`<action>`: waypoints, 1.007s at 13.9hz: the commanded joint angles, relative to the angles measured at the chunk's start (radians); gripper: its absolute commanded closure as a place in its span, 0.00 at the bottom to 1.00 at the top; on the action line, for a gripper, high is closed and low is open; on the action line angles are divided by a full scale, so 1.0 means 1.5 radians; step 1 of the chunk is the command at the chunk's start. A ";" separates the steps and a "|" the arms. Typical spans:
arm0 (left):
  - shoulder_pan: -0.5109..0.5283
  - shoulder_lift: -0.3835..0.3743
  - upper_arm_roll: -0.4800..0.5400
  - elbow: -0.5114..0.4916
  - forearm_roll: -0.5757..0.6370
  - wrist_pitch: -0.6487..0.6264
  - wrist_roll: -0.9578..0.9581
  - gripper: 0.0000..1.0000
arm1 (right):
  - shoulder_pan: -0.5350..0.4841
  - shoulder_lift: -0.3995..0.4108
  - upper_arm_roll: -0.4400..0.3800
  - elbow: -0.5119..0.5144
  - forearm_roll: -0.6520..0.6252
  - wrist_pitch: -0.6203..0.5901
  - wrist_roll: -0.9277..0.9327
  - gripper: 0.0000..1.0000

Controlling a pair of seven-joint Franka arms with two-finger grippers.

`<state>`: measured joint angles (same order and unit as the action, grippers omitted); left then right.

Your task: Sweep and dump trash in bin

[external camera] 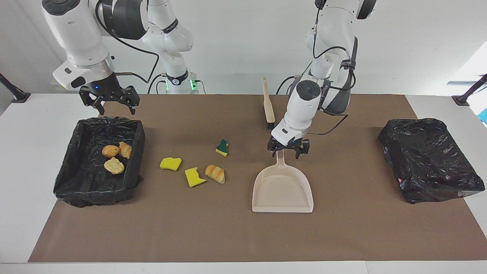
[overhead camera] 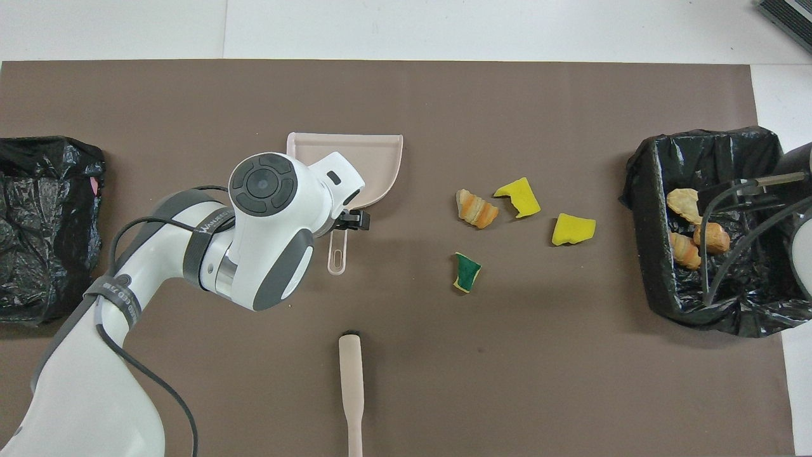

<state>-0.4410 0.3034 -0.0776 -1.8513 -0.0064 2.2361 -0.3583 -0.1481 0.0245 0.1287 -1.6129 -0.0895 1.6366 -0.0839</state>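
Two grippers, both released: left gripper straddles the dustpan handle; right gripper hangs over the bin edge, trash at dustpan's 9 o'clock in facing view.

Left gripper over dustpan handle

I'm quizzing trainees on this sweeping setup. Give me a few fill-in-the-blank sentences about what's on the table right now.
1. The left gripper is open at the handle of the ____.
2. ____ pastry pieces lie in the open bin.
3. The hand brush lies ____ to the robots than the dustpan.
4. The right gripper is over the rim of the open ____.

Missing words: dustpan; three; nearer; bin
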 commanded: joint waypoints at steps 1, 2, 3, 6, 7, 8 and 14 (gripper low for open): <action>-0.013 -0.015 0.009 -0.024 0.012 0.016 -0.012 0.04 | -0.004 -0.012 0.003 -0.012 0.014 -0.009 0.001 0.00; -0.013 -0.015 0.009 -0.025 0.012 0.017 -0.012 0.08 | -0.005 -0.012 0.003 -0.012 0.014 -0.009 -0.007 0.00; -0.013 -0.015 0.009 -0.024 0.012 0.017 -0.013 0.08 | -0.004 -0.012 0.003 -0.012 0.014 -0.008 -0.016 0.00; -0.014 -0.015 0.008 -0.026 0.010 0.014 -0.012 0.14 | -0.005 -0.012 0.002 -0.012 0.014 -0.009 -0.031 0.00; -0.017 -0.017 0.008 -0.028 0.008 0.013 -0.011 0.13 | -0.005 -0.010 0.001 -0.011 0.014 -0.007 -0.033 0.00; -0.020 -0.018 0.008 -0.031 0.007 0.014 -0.012 0.14 | -0.005 -0.009 -0.001 -0.003 0.014 -0.009 -0.034 0.00; -0.020 -0.020 0.008 -0.036 -0.017 0.007 -0.015 0.50 | 0.095 -0.011 -0.106 0.033 0.019 -0.055 -0.037 0.00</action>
<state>-0.4550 0.3025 -0.0799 -1.8687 -0.0128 2.2376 -0.3650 -0.0257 0.0180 -0.0031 -1.5796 -0.0884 1.5902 -0.1086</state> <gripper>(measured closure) 0.414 0.000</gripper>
